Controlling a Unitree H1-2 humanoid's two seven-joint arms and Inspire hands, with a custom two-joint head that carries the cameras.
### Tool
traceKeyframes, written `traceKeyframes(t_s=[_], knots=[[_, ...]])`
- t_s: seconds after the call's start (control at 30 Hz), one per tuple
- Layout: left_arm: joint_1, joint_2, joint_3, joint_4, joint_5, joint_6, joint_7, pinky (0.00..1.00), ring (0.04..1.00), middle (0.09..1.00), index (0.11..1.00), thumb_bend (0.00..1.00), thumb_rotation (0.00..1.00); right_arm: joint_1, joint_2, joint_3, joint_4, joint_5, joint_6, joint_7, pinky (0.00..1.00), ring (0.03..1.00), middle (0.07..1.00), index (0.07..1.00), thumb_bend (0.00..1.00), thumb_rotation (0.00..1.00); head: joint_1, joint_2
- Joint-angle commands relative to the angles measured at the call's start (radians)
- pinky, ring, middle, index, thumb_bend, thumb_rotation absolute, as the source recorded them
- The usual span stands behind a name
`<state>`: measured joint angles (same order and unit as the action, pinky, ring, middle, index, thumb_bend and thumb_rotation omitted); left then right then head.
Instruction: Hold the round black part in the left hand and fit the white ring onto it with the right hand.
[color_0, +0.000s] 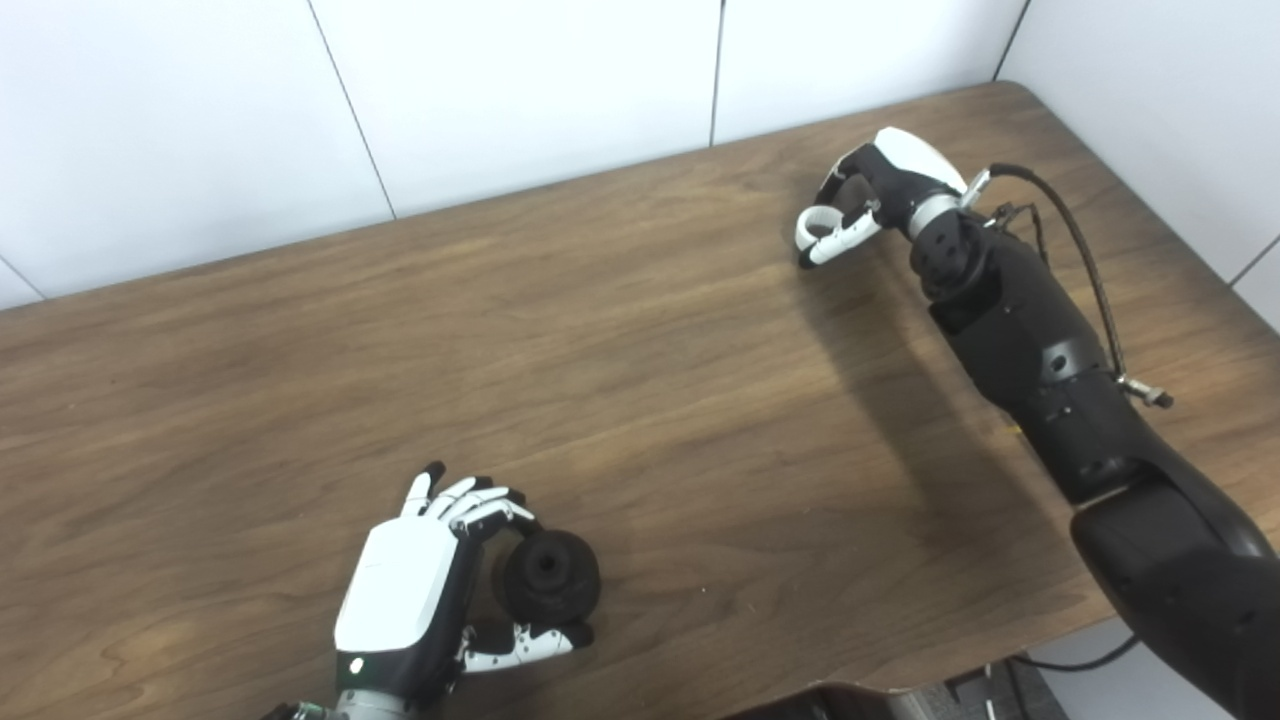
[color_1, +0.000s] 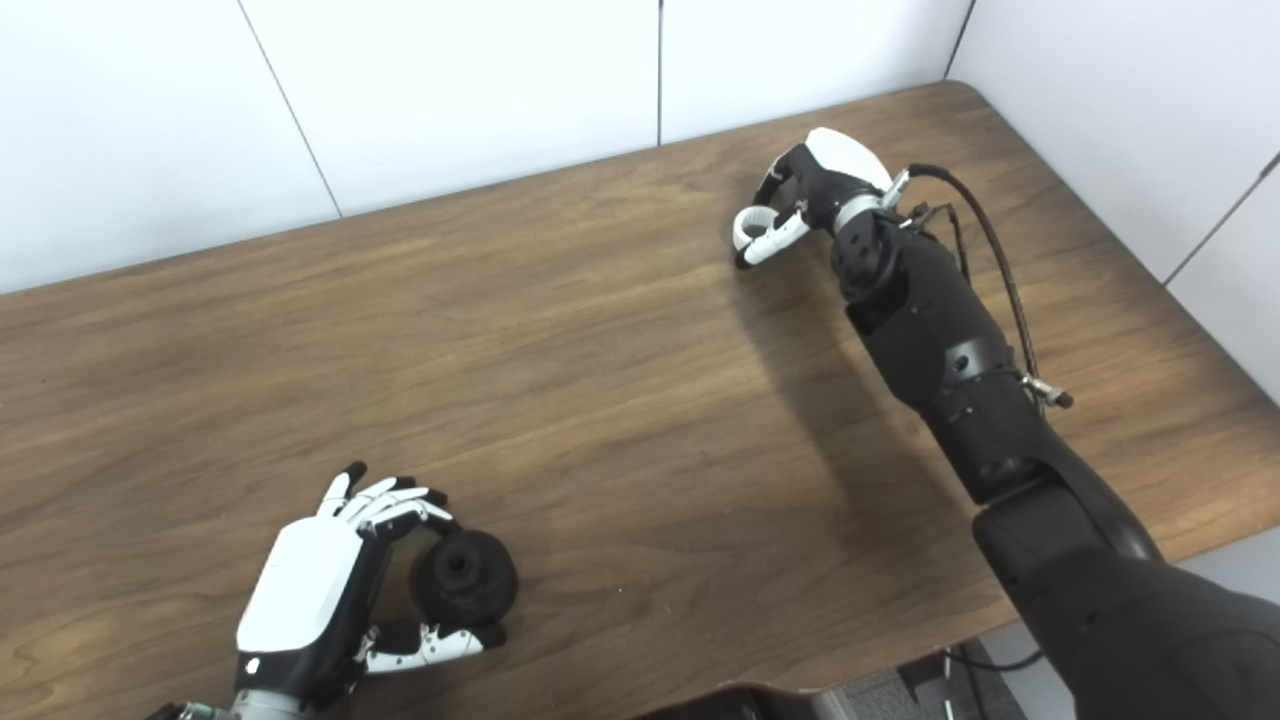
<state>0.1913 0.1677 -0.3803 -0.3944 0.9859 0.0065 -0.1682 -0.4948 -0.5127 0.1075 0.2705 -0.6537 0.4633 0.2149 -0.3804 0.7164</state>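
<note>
Near the front edge of the tabletop (color_0: 640, 380), the left hand (color_0: 410, 590) has its fingers (color_0: 470, 505) curled over the top of the round black part (color_0: 550, 577) and its thumb tucked under it, so the part sits held between them. It is a matte, dark disc with a raised centre and a small hole in the middle, its face turned up and outward, away from the palm. Whether it is lifted clear of the tabletop or resting on it I cannot tell.

Well apart from it, toward the far right corner, the right hand (color_0: 880, 190) is curled, its fingers (color_0: 835, 190) bent in toward the thumb. A white ring (color_0: 812, 228) seems to sit at the fingertips, but it blends with the white finger shells, so I cannot tell whether it is truly gripped or how firmly.

The risks, as I judge them: a thin ring pinched only at the fingertips could slip or twist on the long carry across. The left hand's fingers overlap the part's rim, so they may block the ring from seating. A tilted approach could jam it on the raised centre.
</note>
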Motion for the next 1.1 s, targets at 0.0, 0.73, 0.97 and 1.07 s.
traceKeyframes(t_s=[0.0, 0.73, 0.97, 1.07], knots=[[0.001, 0.001, -0.002, -0.016, 0.015, -0.001, -0.004, 1.0, 0.861, 0.764, 0.483, 0.52, 0.05, -0.018, -0.048, 0.005, -0.054, -0.01, -0.02, -0.015, 0.9, 0.92, 0.831, 0.488, 0.52, 0.13, 0.0, 0.001], [-0.003, -0.029, -0.032, -0.001, 0.066, 0.018, -0.002, 1.0, 0.861, 0.764, 0.483, 0.52, 0.05, 0.015, -0.036, 0.159, -0.544, -0.102, 0.005, 0.276, 1.0, 0.92, 0.823, 0.486, 0.52, 0.14, 0.107, 0.019], [-0.008, -0.059, -0.05, 0.001, 0.101, 0.043, -0.016, 1.0, 0.869, 0.769, 0.484, 0.52, 0.05, 0.039, -0.021, 0.175, -0.688, -0.102, 0.001, 0.396, 1.0, 0.931, 0.829, 0.486, 0.52, 0.14, 0.196, 0.039], [-0.013, -0.069, -0.059, 0.01, 0.113, 0.048, -0.01, 1.0, 0.869, 0.768, 0.483, 0.52, 0.05, 0.051, -0.016, 0.179, -0.728, -0.105, -0.004, 0.426, 1.0, 0.927, 0.831, 0.486, 0.52, 0.14, 0.231, 0.048]])
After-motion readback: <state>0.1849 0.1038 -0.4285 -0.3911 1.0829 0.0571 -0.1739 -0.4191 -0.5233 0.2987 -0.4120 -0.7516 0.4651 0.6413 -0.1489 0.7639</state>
